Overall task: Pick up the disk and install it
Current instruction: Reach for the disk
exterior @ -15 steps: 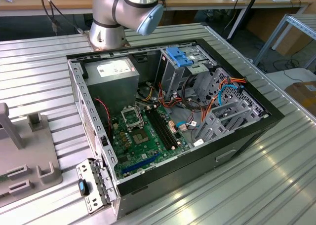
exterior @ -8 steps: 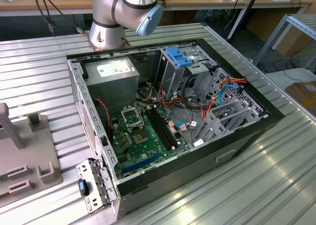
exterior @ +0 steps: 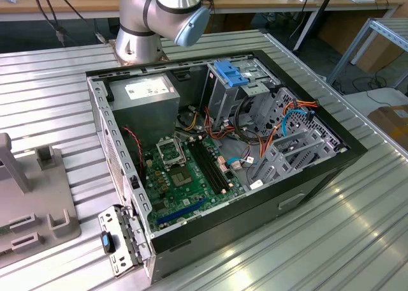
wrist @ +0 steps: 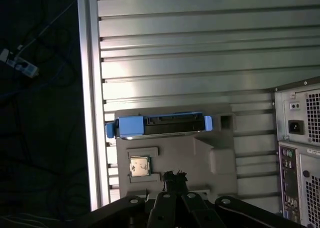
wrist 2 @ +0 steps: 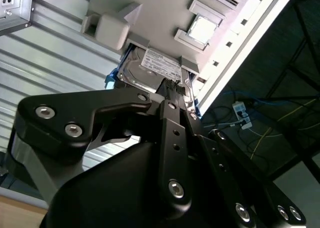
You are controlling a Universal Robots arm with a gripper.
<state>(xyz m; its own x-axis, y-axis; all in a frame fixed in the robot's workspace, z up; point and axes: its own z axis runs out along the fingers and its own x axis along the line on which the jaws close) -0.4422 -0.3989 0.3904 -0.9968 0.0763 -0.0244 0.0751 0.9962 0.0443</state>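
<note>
Blue plastic frames the disk (wrist: 160, 126), which stands on edge in a slot of the grey holder (wrist: 220, 158) on the ribbed metal table (wrist: 200, 48), close to the table's edge and near a small chip (wrist: 139, 166). The claw (wrist: 175, 176) hovers near the disk, closed on nothing. The open computer case (exterior: 299, 189) stands beside the holder, towards the exterior view's right.

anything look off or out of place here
Mostly no: the disk sits square in its grey holder, nothing spilled. One oddity: a metal bracket at the computer case corner, exterior view's lower left, hangs swung outward, tilted.
</note>
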